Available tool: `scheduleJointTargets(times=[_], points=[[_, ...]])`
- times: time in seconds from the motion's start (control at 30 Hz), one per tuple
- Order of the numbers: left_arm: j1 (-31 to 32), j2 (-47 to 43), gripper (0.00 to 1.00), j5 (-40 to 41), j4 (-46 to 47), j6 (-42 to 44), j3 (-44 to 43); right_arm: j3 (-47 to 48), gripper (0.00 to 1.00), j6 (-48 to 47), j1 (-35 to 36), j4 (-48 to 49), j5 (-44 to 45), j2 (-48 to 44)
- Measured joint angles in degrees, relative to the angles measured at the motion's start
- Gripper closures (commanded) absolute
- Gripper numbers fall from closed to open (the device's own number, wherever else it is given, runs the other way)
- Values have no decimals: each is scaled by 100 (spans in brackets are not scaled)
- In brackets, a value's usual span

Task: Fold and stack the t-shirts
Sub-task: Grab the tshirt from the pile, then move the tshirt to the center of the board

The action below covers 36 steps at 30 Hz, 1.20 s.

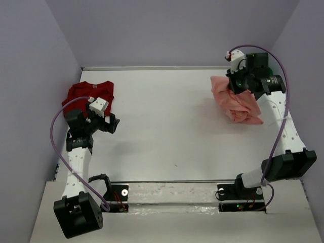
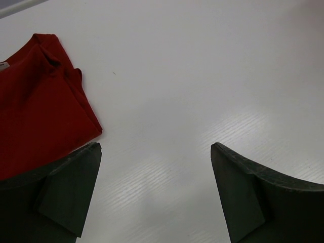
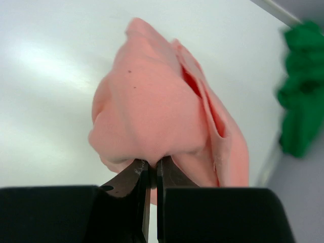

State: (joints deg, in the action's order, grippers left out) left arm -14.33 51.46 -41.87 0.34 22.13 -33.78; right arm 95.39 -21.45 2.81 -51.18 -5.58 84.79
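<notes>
— Salmon-pink t-shirt (image 1: 238, 104)?
— Bunched at far right of worktop (image 1: 167, 121), pinched in right end effector (image 3: 151, 174) (jaws pressed nearly together on cloth).
— Left end effector (image 2: 156, 148)?
— Spread wide, holding nothing, just beside dark red t-shirt (image 1: 88, 93) at far left. Green t-shirt (image 3: 301, 116) in far right corner.

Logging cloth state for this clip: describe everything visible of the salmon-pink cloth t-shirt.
The salmon-pink cloth t-shirt is soft, matte fabric with no visible print. It is bunched into loose folds rather than spread flat. It lies at the far right of the white table. The right gripper is shut on a pinch of its edge, and the cloth billows away from the pinch.
</notes>
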Motion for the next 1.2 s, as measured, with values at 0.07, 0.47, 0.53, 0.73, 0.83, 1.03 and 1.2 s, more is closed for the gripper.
scheduleJointTargets(times=[0.07, 0.47, 0.53, 0.73, 0.83, 1.03, 1.2], points=[[0, -28, 1, 0, -7, -2, 0, 170, 100, -13, 621, -254, -328, -166], [-2, -334, 1, -2, -61, -7, 0, 837, 100, 140, 962, -1075, -1322, 570], [-2, -334, 1, -2, -68, -7, 0, 837, 100, 142, 962, -1110, -1335, 625], [-2, -334, 1, -33, -68, -2, 0, 826, 63, 146, 962, -1139, -1327, 660], [-2, -332, 1, -57, -70, -2, 0, 763, 1, 243, 964, -1095, -1119, 660], [-2, -323, 1, -107, -70, 4, 0, 675, 0, 638, 966, -621, 538, 1075], [-2, -323, 1, -120, -70, 11, 0, 678, 16, 750, 955, -625, 643, 1307]])
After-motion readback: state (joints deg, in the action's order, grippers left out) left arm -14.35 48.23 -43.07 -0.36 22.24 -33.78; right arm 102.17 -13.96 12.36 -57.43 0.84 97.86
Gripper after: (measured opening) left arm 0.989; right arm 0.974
